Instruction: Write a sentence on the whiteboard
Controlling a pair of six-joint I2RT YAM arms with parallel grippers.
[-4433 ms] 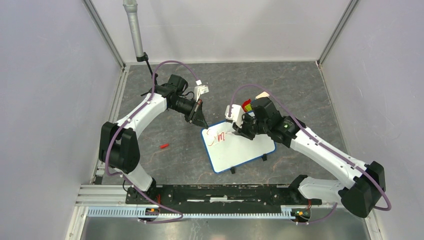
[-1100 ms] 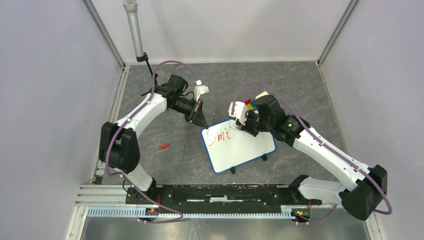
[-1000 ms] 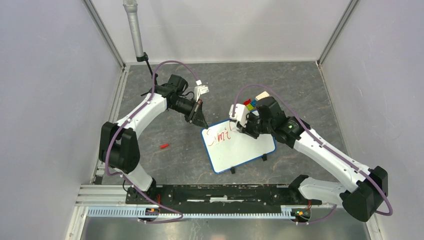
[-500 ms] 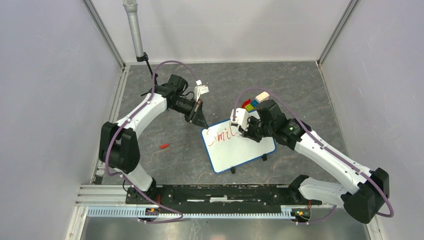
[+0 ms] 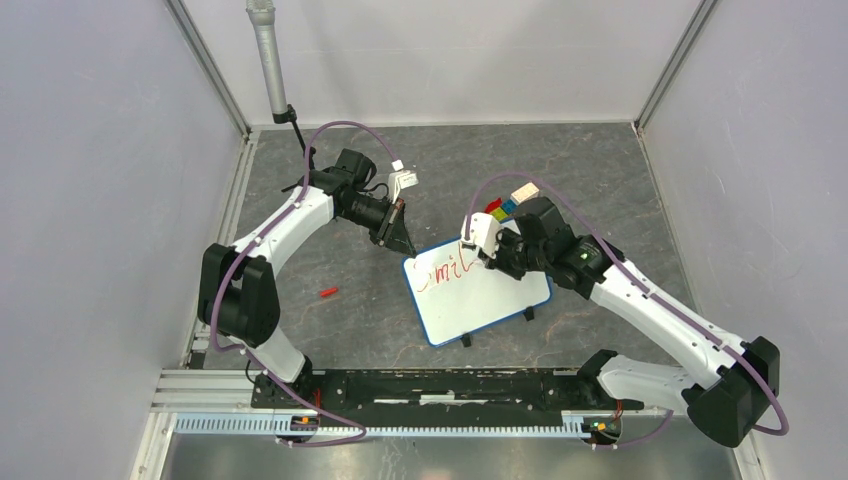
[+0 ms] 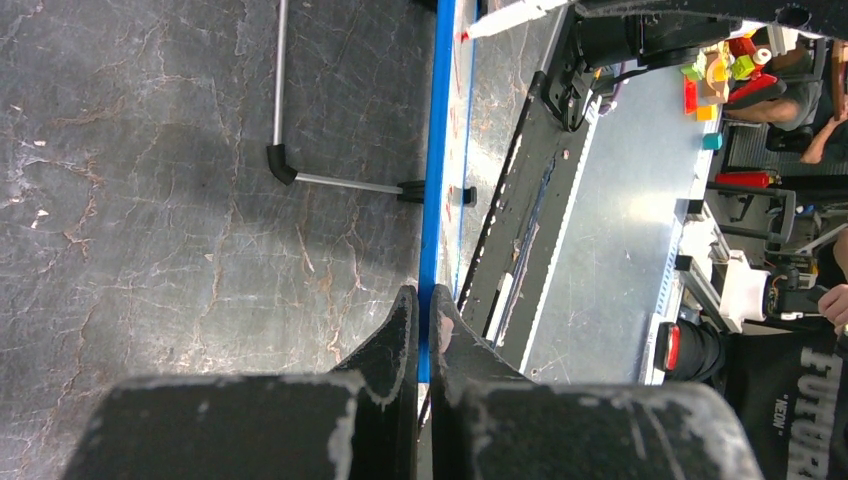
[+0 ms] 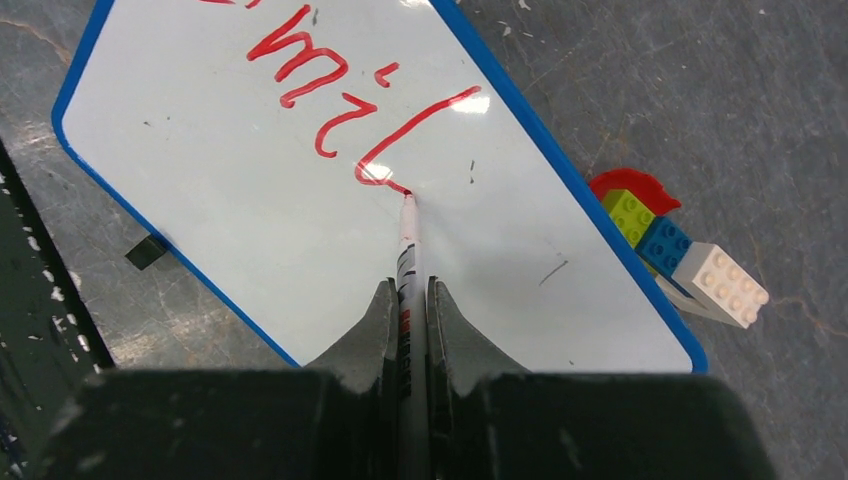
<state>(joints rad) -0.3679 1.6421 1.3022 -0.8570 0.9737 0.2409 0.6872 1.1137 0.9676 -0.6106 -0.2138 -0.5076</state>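
Observation:
The whiteboard [image 5: 490, 295], white with a blue rim and thin black legs, lies mid-table. Red lettering "Smil" [image 5: 446, 273] runs along its far left part; the right wrist view shows "mil" [image 7: 350, 90]. My left gripper [image 5: 403, 246] is shut on the board's blue rim [image 6: 432, 200] at its far left corner. My right gripper [image 5: 492, 256] is shut on a white marker [image 7: 406, 255], whose red tip touches the board [image 7: 250, 220] at the foot of the "l".
A stack of coloured toy bricks [image 5: 508, 206] sits just beyond the board, also in the right wrist view [image 7: 680, 250]. A red marker cap [image 5: 327, 292] lies on the table left of the board. A grey pole [image 5: 268, 55] stands at the back left.
The right gripper moved rightward along the board with the marker. The lettering grew from "Sm" to "Smil". The left gripper kept still on the rim.

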